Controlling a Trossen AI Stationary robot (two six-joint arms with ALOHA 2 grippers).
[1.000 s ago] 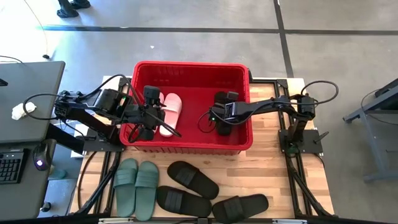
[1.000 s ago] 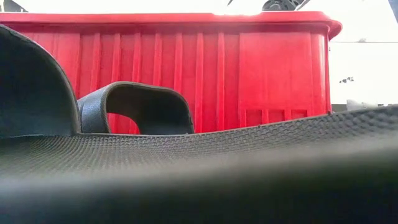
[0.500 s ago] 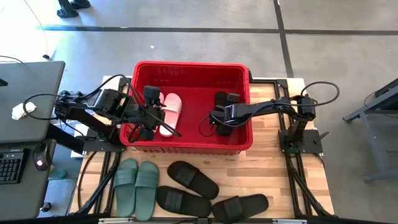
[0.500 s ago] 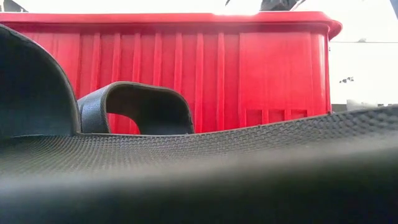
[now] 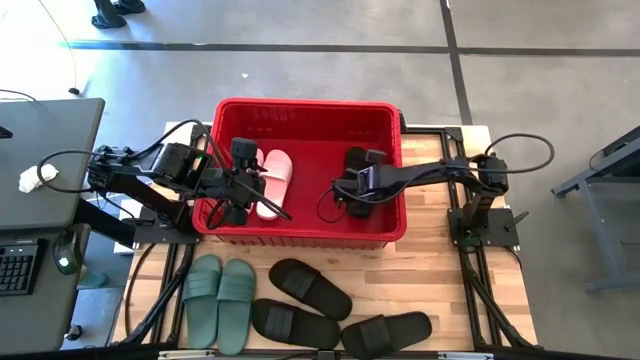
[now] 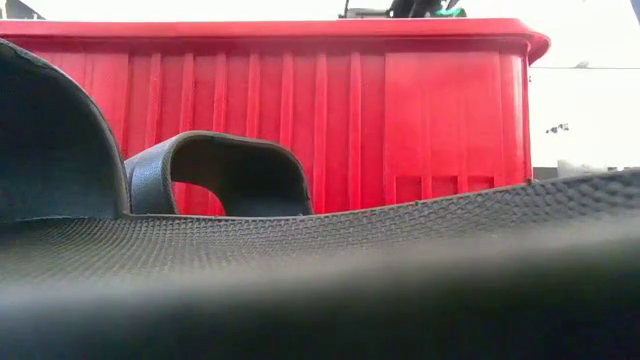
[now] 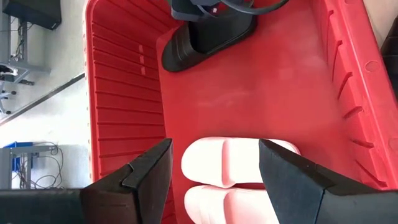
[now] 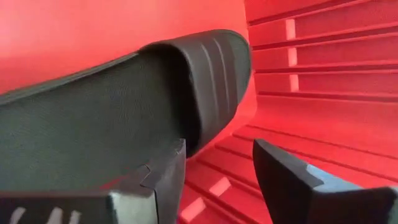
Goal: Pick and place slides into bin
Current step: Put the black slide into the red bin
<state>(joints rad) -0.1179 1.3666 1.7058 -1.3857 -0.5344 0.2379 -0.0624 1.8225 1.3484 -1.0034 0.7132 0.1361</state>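
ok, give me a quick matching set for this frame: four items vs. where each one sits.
Items:
1. pink slides
2. green slides
3. black slide by the right gripper
4. left gripper

Places:
A. on the table in front of the bin, left end
B. open, above the pink pair
C. inside the bin, right half
D. inside the bin, left half

Pairs: 1-D, 2-A, 3-C, 4-B

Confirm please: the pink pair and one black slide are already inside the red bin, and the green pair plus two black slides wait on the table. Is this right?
Nearly. The high view shows three black slides on the table, not two. The rest holds: the pink pair and one black slide lie inside the red bin, and the green pair waits on the table.
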